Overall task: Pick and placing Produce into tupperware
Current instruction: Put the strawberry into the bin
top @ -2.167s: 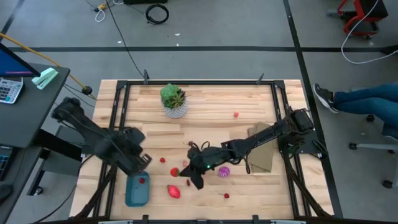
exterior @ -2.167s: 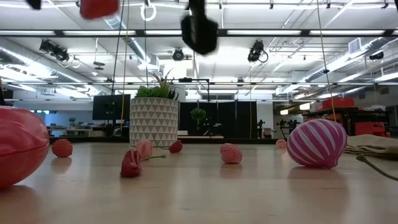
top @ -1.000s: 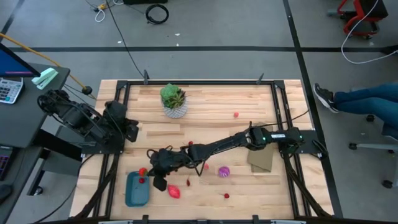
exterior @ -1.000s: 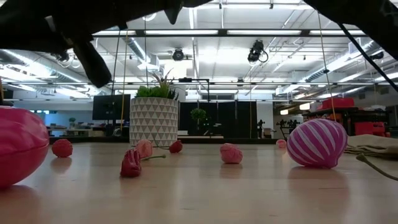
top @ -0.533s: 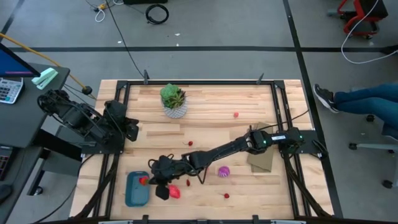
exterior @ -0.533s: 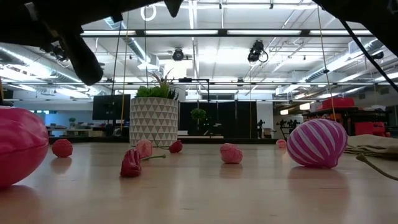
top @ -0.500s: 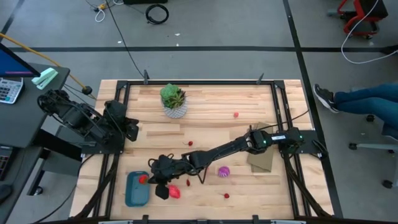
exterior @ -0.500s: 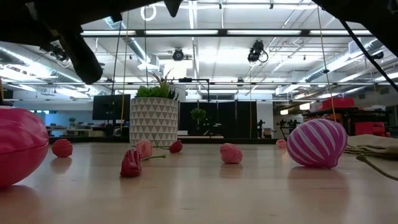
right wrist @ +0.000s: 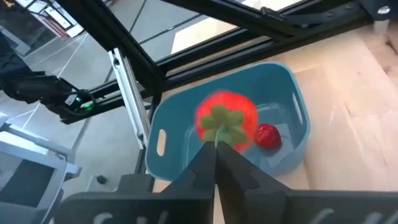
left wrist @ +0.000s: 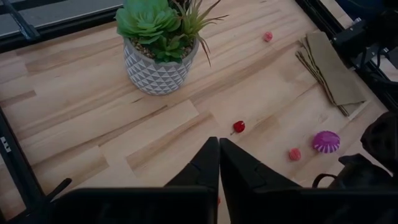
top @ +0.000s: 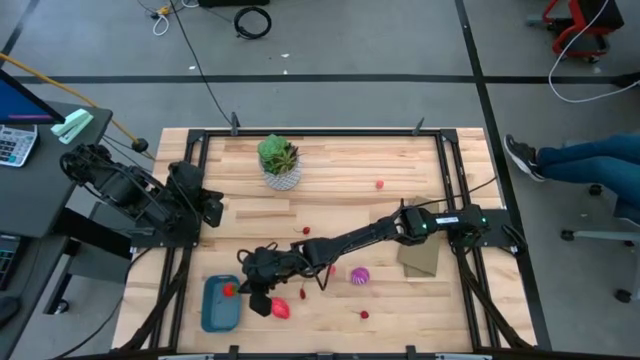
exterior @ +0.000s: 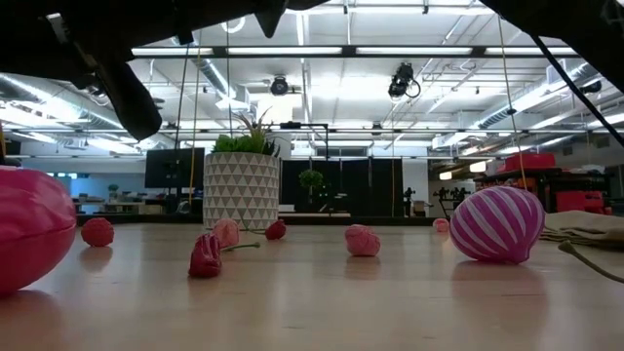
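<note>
Right gripper (right wrist: 214, 149), having crossed left over the tupperware (right wrist: 292, 93), pinches a strawberry (right wrist: 227, 118) by its stem; release follows.

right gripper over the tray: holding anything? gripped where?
Right gripper pinches a small red piece by its green stem end, above the blue tray. Left gripper is shut on nothing.
</note>
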`<state>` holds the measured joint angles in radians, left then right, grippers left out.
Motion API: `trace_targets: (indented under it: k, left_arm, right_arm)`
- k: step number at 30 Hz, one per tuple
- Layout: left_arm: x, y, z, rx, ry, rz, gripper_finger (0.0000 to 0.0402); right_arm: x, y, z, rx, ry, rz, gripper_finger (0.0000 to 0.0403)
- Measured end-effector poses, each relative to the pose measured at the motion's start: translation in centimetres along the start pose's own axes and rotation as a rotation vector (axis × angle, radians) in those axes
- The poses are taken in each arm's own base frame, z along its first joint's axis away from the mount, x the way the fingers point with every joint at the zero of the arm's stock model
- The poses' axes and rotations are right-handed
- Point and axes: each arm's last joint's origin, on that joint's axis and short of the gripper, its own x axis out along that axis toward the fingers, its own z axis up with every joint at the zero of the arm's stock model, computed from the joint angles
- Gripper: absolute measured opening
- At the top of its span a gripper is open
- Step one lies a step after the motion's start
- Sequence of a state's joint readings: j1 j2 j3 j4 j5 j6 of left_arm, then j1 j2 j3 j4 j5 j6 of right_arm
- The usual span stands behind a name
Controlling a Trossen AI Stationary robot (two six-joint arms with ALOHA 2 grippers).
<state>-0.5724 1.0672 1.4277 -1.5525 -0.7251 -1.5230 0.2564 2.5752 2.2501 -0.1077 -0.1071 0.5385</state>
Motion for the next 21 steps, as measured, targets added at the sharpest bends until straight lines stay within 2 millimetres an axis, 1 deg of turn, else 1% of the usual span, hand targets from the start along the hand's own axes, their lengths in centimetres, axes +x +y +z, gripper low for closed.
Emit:
trace_targets:
  k: [3, 5, 7, 11, 15, 21]
  left_arm:
    - [0.0, 0.0, 0.0, -0.001, 0.0, -0.001, 0.0022]
    - [0.0, -0.1, 0.0, -0.006, 0.0, -0.007, 0.0021]
    - [0.0, -0.1, 0.0, -0.01, 0.0, -0.011, 0.0018]
    - [0.0, -0.1, 0.0, -0.011, -0.001, -0.012, 0.0012]
    - [0.0, -0.2, 0.0, -0.016, -0.001, -0.017, 0.0015]
    - [0.0, -0.2, 0.0, -0.015, -0.001, -0.017, 0.0024]
  right_arm:
    - [0.0, 0.0, 0.0, 0.01, 0.003, -0.002, 0.002]
    - [0.1, -0.3, -0.4, 0.013, 0.012, -0.008, 0.0022]
    - [0.2, -0.5, -0.8, 0.014, 0.019, -0.012, 0.0022]
    - [0.2, -0.5, -0.8, 0.035, 0.009, -0.007, 0.0022]
    - [0.4, -0.9, -1.3, 0.038, 0.029, -0.02, 0.0024]
    - [0.3, -0.9, -0.8, 0.036, -0.003, -0.005, 0.0024]
